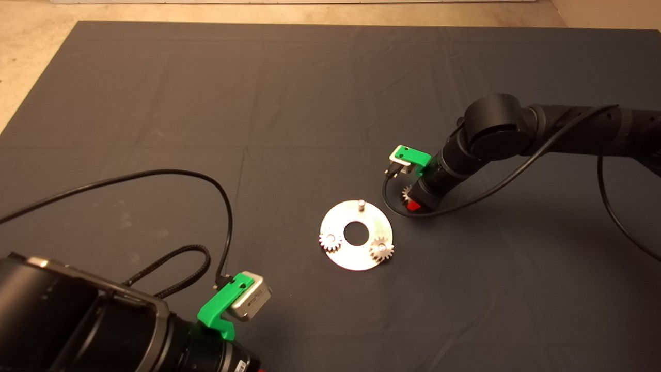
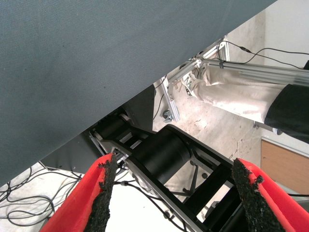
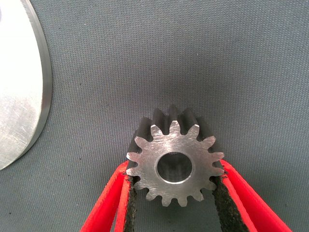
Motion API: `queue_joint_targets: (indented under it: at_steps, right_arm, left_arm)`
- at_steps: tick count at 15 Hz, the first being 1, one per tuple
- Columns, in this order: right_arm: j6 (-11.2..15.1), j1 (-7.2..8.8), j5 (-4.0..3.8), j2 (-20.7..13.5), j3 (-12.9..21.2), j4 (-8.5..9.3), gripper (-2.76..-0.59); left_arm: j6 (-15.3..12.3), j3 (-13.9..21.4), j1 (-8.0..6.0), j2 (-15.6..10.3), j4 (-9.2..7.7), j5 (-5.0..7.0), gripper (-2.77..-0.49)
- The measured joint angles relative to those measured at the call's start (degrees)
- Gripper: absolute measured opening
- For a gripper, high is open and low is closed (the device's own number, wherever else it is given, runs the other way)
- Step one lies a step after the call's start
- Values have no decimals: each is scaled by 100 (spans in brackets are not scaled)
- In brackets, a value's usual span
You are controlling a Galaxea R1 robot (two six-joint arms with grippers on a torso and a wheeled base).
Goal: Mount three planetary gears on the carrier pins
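Down at my lower left sits the big black left arm with its green left gripper [image 2: 176, 200]. It waits off the edge of the dark grey cloth mat [image 1: 206, 103], with its red fingers wide apart and nothing between them.

My black right arm [image 1: 516, 129] reaches in over the mat. Next in size is the flat shiny silver disc with a big round hole [image 1: 356, 235]. Two small dull-grey metal gears [image 1: 330, 241] already sit on it. One short silver pin [image 1: 361, 204] is bare.

My right gripper [image 3: 175, 195] is just beside the disc. Its two red fingers press on both sides of the third little grey toothed gear [image 3: 175, 159].

I think I am on the last gear. Next I must lift it, line its hole up over the bare pin, and lower it gently.
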Motion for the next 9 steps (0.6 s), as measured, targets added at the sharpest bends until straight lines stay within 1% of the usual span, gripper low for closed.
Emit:
queue_joint_targets:
  at_steps: [3,7,9]
  right_arm:
    - [0,0,55,-28,0,3,-240]
    - [0,0,53,-30,5,3,-243]
    - [2,-2,73,-80,41,14,-244]
  left_arm:
    - [1,0,0,0,-1,0,-161]
    - [0,0,0,2,0,-2,-161]
    - [1,0,1,6,-1,-1,-161]
